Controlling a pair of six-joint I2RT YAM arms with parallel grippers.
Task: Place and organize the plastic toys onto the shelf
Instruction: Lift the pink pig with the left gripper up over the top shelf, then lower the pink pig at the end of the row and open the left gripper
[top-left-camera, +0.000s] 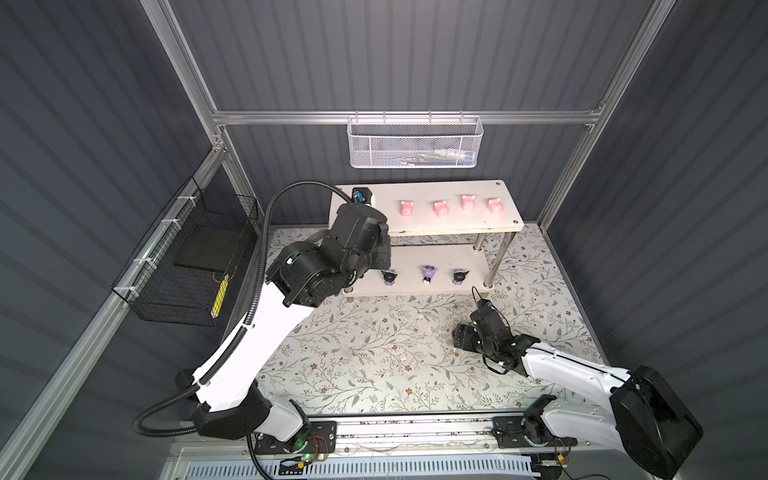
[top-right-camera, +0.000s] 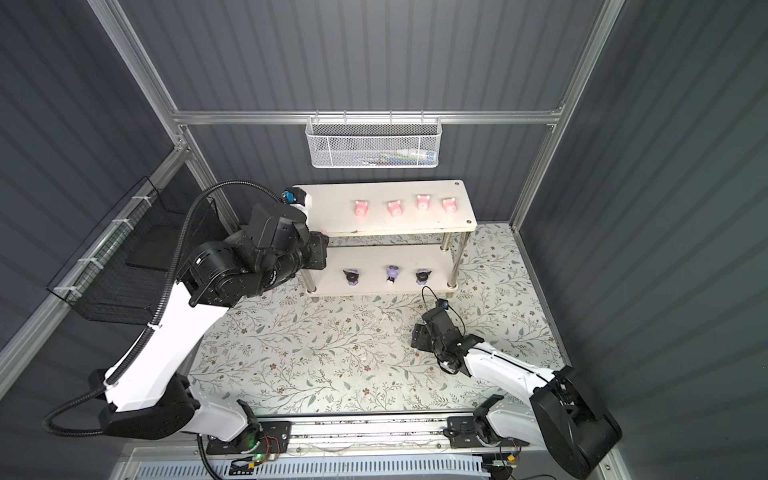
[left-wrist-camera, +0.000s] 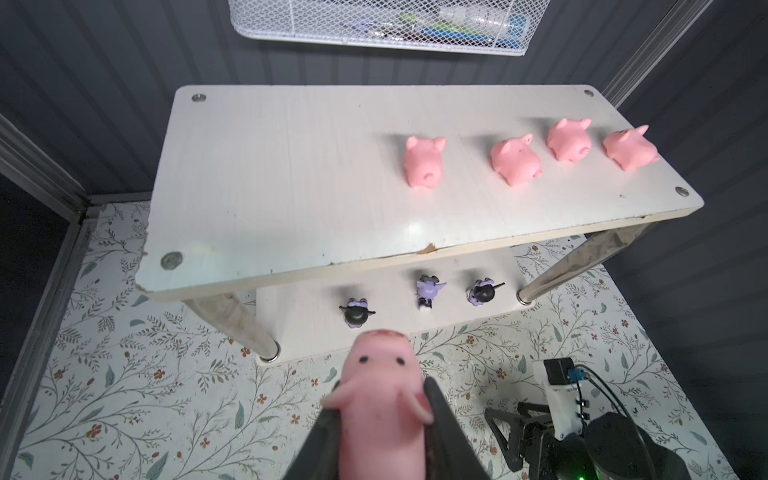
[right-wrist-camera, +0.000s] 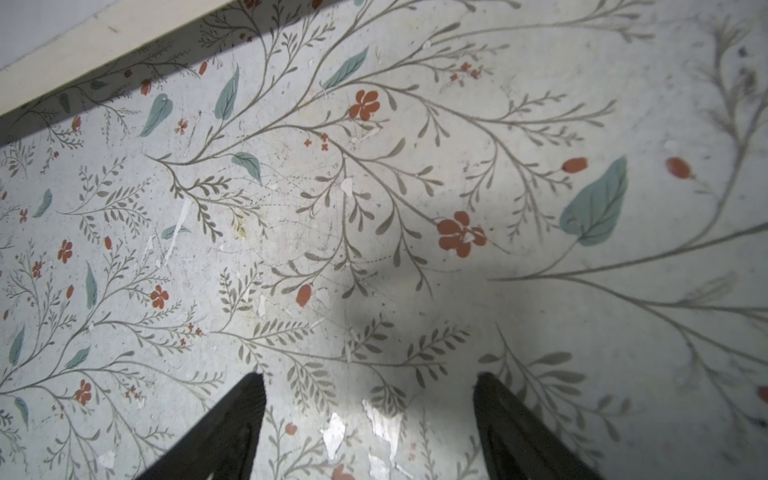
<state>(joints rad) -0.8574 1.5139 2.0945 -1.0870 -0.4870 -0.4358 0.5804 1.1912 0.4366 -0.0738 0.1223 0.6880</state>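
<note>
Grips a pink pig (left-wrist-camera: 380, 361) in the left hand (left-wrist-camera: 378, 397), clenched on its body, at the lower centre of the left wrist view. Points it up the frame: long axis in line with the fingers (left-wrist-camera: 440, 415), snout end uppermost and aimed at the shelf (left-wrist-camera: 270, 166), eyes toward the camera, ears splayed sideways right at the fingertips. Hides most of that grasp under the wrist in both top views, at the shelf's left end, near the top tier's front corner.

Hangs the right hand (right-wrist-camera: 370, 376) released, holding nothing, its fingers (right-wrist-camera: 232, 424) well apart, close above the floral desk (right-wrist-camera: 374, 208), right of centre in both top views, in front of the shelf.

Shows four more pigs (left-wrist-camera: 422, 166) in a row on the top tier, upper right of the left wrist view, apart from one another, ears toward the frame's top. Shows three black-and-lavender figures (left-wrist-camera: 428, 289) in a row on the lower tier, spaced apart.
</note>
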